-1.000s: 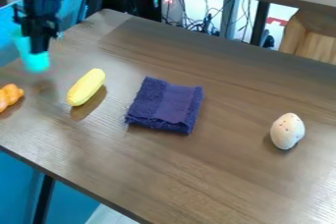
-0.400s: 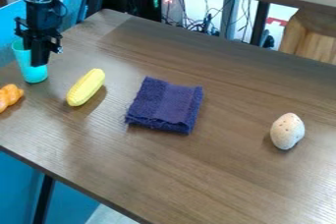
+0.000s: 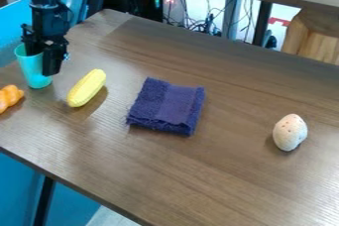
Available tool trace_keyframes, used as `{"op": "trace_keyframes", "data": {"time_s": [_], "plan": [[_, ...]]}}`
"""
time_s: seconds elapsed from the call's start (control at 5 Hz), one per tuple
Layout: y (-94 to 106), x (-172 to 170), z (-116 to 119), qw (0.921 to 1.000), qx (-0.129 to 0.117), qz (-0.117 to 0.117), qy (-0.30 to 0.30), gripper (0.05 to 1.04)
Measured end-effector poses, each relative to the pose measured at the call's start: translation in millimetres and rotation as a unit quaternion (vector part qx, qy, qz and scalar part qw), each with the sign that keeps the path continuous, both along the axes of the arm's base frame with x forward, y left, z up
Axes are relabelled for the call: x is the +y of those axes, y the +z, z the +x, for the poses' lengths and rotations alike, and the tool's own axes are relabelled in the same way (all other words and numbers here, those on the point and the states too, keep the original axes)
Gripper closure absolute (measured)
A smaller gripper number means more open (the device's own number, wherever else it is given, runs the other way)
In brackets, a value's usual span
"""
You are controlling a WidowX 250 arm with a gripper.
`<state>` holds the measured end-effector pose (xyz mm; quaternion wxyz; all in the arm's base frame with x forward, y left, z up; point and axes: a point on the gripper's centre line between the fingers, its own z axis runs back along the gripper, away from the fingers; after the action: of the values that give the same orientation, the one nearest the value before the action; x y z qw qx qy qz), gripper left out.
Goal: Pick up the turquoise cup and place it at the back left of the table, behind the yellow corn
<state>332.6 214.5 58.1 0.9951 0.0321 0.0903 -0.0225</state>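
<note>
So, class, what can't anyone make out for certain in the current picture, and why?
All in the camera view:
- Turquoise cup: the gripper covers part of its side and rim; its walls hide its bottom.
- Orange toy: cut off by the left edge.
- Purple cloth: its folds hide its inner faces.
- Cables: too small to trace.

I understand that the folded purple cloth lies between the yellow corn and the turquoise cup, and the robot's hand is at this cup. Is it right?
Not between those two: the camera view shows the folded purple cloth between the yellow corn and the speckled white object. The hand is at the turquoise cup.
</note>
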Motion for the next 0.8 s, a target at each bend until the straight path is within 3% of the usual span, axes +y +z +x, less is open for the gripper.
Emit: {"op": "trace_keyframes", "data": {"time_s": [0.2,0.4,0.6,0.8], "plan": [[29.5,-2,-6,0.9993,-0.037,0.007,0.008,0.133],[52.9,1,-23,0.9977,-0.058,0.021,0.027,0.077],[67.7,-1,-42,0.9966,-0.065,0.026,0.044,0.082],[65.8,-2,-74,0.9971,-0.028,0.029,0.065,0.083]]}}
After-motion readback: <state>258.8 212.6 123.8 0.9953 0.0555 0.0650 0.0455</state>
